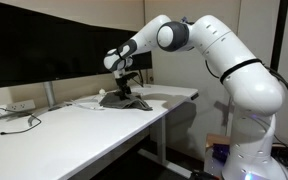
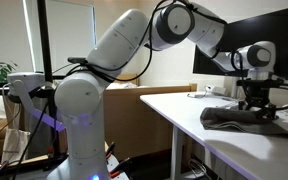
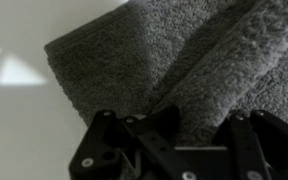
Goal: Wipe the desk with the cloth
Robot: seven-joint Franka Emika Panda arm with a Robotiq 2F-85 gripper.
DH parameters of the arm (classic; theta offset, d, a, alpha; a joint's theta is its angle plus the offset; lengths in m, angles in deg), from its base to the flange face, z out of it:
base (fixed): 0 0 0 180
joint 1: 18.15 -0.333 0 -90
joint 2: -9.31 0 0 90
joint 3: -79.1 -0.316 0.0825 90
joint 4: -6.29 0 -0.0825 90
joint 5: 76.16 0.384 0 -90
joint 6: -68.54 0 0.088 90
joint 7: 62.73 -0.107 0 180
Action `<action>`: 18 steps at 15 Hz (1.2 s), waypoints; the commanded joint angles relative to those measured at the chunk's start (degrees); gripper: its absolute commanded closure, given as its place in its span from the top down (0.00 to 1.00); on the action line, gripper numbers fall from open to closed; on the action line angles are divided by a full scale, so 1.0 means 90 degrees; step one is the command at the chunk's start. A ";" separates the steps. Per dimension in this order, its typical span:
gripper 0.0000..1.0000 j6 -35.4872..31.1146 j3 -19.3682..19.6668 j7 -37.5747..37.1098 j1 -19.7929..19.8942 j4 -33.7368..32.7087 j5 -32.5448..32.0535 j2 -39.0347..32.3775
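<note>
While the gripper [image 2: 254, 103] sits low on the cloth [image 3: 134, 60], its jaws are slightly open, and in the wrist view they seem to pinch a raised fold of it. The dark grey cloth lies rumpled on the desk [image 1: 74, 140], at the end next to the robot arm [image 1: 224, 60]. I think the wiping is only at its start, because the cloth covers just a small part and the long white top beyond it has not been reached yet. No dirt or wet marks show, so I cannot tell which part is clean. Farther along the desk lie a thin black cable [image 1: 22, 125] and a white power strip [image 1: 14, 107], which could get in the way. Behind them stands a big dark monitor [image 1: 44, 45].
</note>
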 commanded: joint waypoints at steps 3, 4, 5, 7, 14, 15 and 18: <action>0.07 -0.0052 0.0298 0.0147 0.0725 -0.0152 0.0204 -0.0091; 0.08 -0.0011 0.0358 0.0167 0.0872 -0.0260 0.0217 -0.0146; 0.08 0.0000 0.0398 0.0184 0.1015 -0.0402 0.0242 -0.0233; 0.07 0.0089 0.0481 0.0215 0.1325 -0.0744 0.0319 -0.0406; 0.07 0.0014 0.0645 0.0276 0.2489 -0.2591 0.0583 -0.1336; 0.07 -0.0058 0.0652 0.0261 0.2632 -0.2834 0.0551 -0.1447; 0.07 -0.0047 0.0615 0.0262 0.3130 -0.3515 0.0537 -0.1833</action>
